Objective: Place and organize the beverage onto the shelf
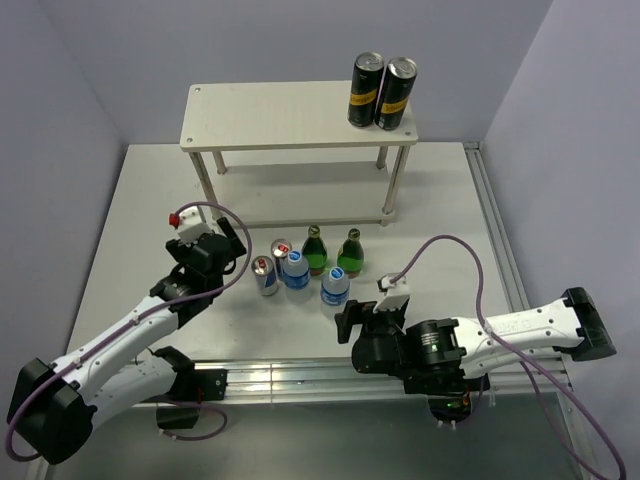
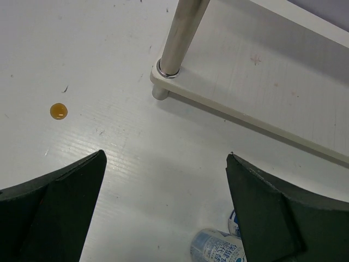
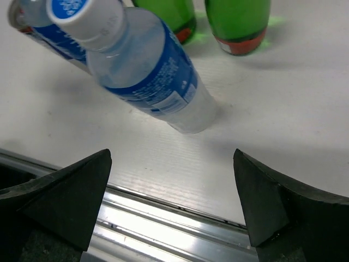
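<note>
While two cans [image 1: 366, 90] stand atop the shelf [image 1: 280, 115], six drinks [image 1: 296, 270] wait in front of it; the left gripper [image 2: 165, 158] and right gripper [image 3: 172, 155] gape empty, so the right should next grasp the nearest bottle [image 3: 147, 71].

Two cans [image 1: 368, 92] on shelf [image 1: 270, 115] top, right end — drinks cluster [image 1: 297, 270] on table [image 1: 450, 210], before shelf.
</note>
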`<action>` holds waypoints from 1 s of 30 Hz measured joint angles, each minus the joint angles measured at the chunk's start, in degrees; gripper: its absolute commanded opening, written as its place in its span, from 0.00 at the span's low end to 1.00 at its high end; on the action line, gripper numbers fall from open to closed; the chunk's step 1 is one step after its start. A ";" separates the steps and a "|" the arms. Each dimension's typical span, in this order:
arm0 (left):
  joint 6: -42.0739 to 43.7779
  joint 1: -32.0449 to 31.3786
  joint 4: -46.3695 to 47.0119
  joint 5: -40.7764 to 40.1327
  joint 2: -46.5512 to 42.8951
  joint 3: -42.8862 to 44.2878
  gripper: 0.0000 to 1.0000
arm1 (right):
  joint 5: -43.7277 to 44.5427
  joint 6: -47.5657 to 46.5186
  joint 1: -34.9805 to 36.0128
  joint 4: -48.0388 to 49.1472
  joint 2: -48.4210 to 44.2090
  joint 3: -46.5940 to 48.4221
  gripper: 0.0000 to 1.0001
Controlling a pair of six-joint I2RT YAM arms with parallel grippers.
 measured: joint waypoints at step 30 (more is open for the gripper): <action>1.79 -0.02 5.62 -1.86 -8.26 -6.45 0.99 | -1.64 -22.34 -10.82 41.22 27.58 -5.49 1.00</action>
